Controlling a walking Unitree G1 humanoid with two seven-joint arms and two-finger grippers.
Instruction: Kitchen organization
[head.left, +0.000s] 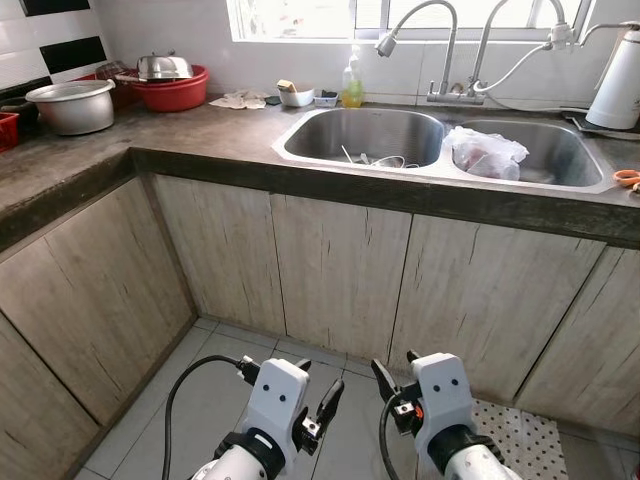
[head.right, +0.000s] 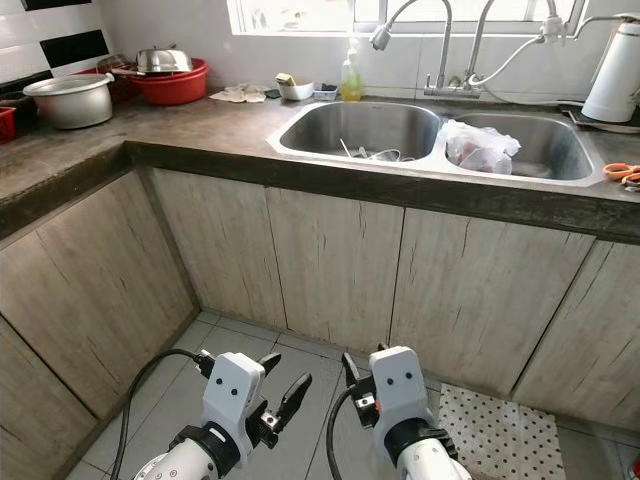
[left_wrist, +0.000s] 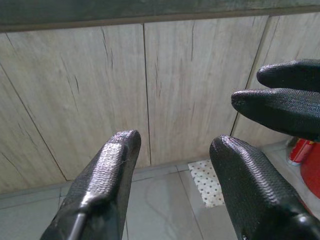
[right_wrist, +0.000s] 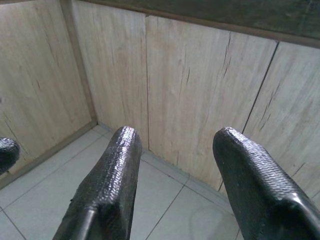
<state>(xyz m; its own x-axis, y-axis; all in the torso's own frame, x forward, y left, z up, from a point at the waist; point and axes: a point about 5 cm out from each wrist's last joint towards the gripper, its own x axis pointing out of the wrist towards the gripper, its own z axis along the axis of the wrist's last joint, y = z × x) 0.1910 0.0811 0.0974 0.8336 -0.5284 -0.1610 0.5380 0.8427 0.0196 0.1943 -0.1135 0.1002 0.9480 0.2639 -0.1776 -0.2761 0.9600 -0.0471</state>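
while low over floor tiles (head.left: 215, 375), both claws (head.left: 318, 398) (head.left: 396, 378) agape, short of counter edge (head.left: 400, 188)

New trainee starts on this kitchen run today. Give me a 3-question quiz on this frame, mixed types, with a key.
1. True or false: the left hand is shut on a dish.
2. Multiple choice: where does the clear plastic bag lie? A) in the sink's right basin B) on the floor tiles C) in the red basin
3. Fill in: the yellow-green soap bottle stands behind the sink's ____ basin.

Key: 1. False: both the left hand and the right hand are open, empty and low before the cabinet doors. 2. A. 3. left.
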